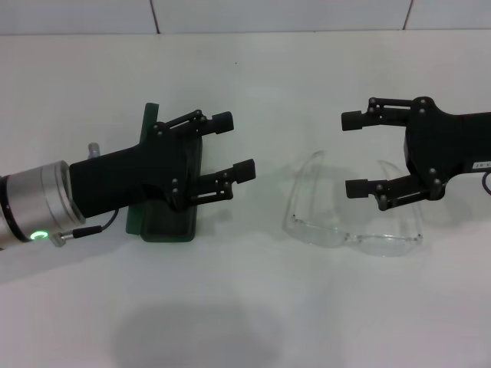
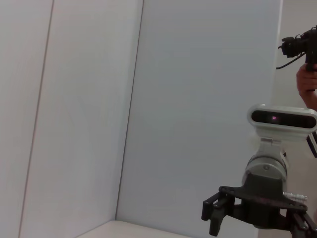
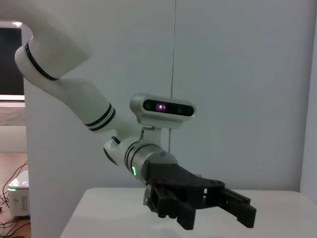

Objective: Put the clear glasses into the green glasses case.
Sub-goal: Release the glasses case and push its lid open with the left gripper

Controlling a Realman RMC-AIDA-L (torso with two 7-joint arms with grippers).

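While both arms hover over the white surface (image 1: 245,307), nothing of the task is yet in hand. Farthest left, the left end effector (image 1: 230,146) hangs above the green glasses case (image 1: 165,222), which lies on the surface mostly hidden under the black wrist; only its dark green edges show, so whether the lid is up or down cannot be told for certain. The fingers of that end effector are spread wide with nothing between them, and they touch neither case nor surface as far as the head view shows. From the right wrist view the same left end effector (image 3: 225,208) also reads as parted and empty.

Moving rightward, the clear glasses (image 1: 349,218) sit on the surface, lens toward the robot, arms folded out and pointing away, well apart from the case. Right of them, the right end effector (image 1: 354,153) is likewise wide open and empty, its lower finger near one clear arm of the glasses but apparently not touching it.

Risks, as I judge them: the transparent frame is slick and springy, so a pinch on a curved arm could flick it away or twist it. A grasp off centre would let the glasses swing and miss the case. If the case lid is shut, or the left arm nudges it, placement would fail.
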